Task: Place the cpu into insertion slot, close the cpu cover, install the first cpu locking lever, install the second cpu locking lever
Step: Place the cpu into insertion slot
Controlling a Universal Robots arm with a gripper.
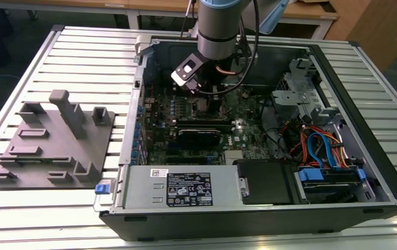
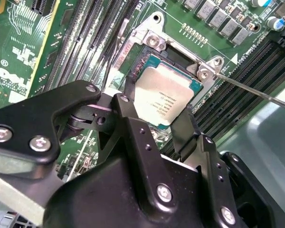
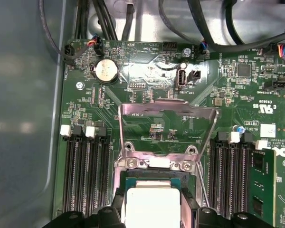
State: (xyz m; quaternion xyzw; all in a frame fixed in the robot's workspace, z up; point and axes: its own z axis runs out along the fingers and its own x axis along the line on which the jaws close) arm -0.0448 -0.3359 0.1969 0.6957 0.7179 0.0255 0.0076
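Note:
The cpu (image 2: pixel 164 95), a square chip with a silver-grey top, lies between my two fingers in both wrist views, level with the insertion slot (image 2: pixel 156 41) on the green motherboard. My gripper (image 2: pixel 156 110) is shut on the cpu's opposite edges. In the first wrist view the cpu (image 3: pixel 149 205) sits just past the slot's silvery rim (image 3: pixel 154 163), and the cpu cover (image 3: pixel 206 111) stands swung up and open behind it. A thin wire lever (image 2: pixel 256 92) sticks out sideways from the slot. In the exterior view my gripper (image 1: pixel 208 96) hangs low inside the computer case.
Long black memory slots (image 3: pixel 83 175) flank the socket on both sides. The open computer case (image 1: pixel 365 130) holds cable bundles (image 1: pixel 316 146), a drive cage and a power supply (image 1: pixel 184 190). A grey fixture block (image 1: pixel 49 146) lies at the exterior view's left on the slatted table.

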